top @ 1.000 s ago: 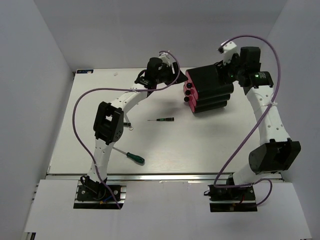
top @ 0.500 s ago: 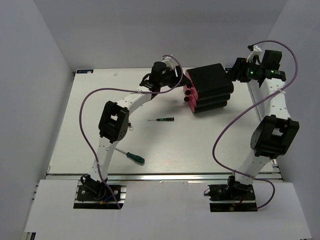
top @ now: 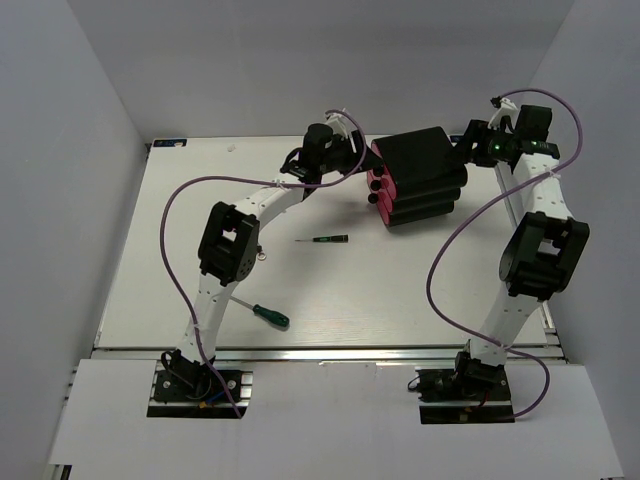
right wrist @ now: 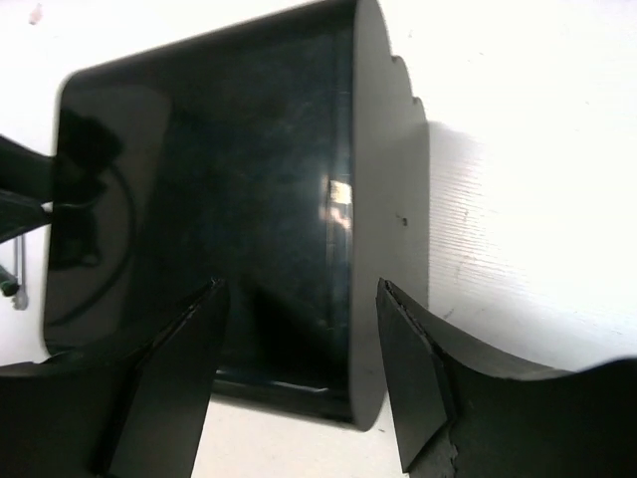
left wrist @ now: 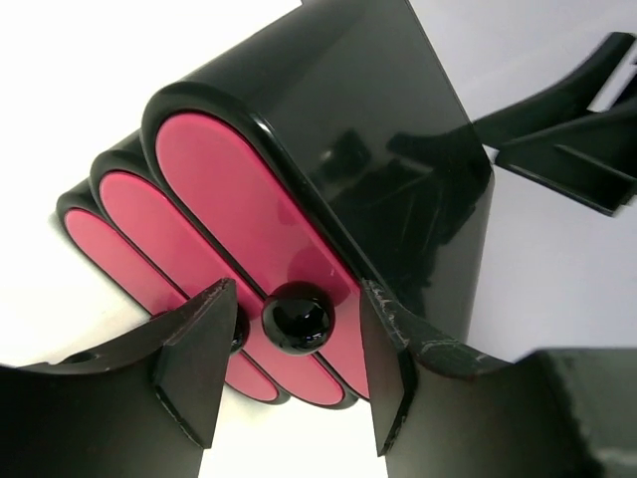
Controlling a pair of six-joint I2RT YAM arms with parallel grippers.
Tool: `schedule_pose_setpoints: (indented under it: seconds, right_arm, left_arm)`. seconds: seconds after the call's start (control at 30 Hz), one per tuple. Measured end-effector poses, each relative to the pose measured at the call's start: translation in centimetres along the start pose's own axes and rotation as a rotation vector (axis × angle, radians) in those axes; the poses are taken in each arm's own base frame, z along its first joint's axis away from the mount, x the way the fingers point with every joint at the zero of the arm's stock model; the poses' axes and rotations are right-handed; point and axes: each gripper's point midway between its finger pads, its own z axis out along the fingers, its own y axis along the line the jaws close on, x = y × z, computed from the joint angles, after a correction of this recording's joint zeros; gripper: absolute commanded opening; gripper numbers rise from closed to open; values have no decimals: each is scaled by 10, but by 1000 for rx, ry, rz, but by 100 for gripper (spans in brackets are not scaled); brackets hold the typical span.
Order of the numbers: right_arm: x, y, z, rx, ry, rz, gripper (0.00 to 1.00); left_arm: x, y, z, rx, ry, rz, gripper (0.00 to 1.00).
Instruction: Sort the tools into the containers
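Glossy black plastic cabinet (top: pixel 425 175) at far edge of worktop (top: pixel 330 290): rigid, probably light, liable to slide. Best hold: round knob (left wrist: pixel 296 317) on top drawer (left wrist: pixel 239 199), likely slippery; left gripper (left wrist: pixel 292 363) spread astride knob; right gripper (right wrist: pixel 299 368) spread at cabinet rear.

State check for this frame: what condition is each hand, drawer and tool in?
Left hand: open, straddling the top drawer knob
Right hand: open, at the cabinet rear
Three pink drawers: shut
Green-handled screwdriver: lying on table, unsorted
Precision screwdriver: lying on table, unsorted
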Motion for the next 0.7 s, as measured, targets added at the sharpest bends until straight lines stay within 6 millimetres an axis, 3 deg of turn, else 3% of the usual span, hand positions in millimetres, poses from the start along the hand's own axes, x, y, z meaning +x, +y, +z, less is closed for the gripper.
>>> schedule_pose_setpoints:
  seconds: [0.17, 0.37, 0.6, 0.7]
  right_arm:
    - [10, -11, 10, 9, 27, 3, 67]
    - [8, -12, 12, 6, 20, -6, 66]
    - [7, -13, 13, 5, 16, -9, 65]
    - [7, -12, 13, 4, 16, -9, 64]
  left_arm:
    - [4, -5, 1, 16, 12, -8, 59]
    - [15, 6, 6, 11, 33, -29, 58]
    - [17, 3, 8, 35, 35, -44, 54]
    - [17, 0, 8, 49, 31, -52, 43]
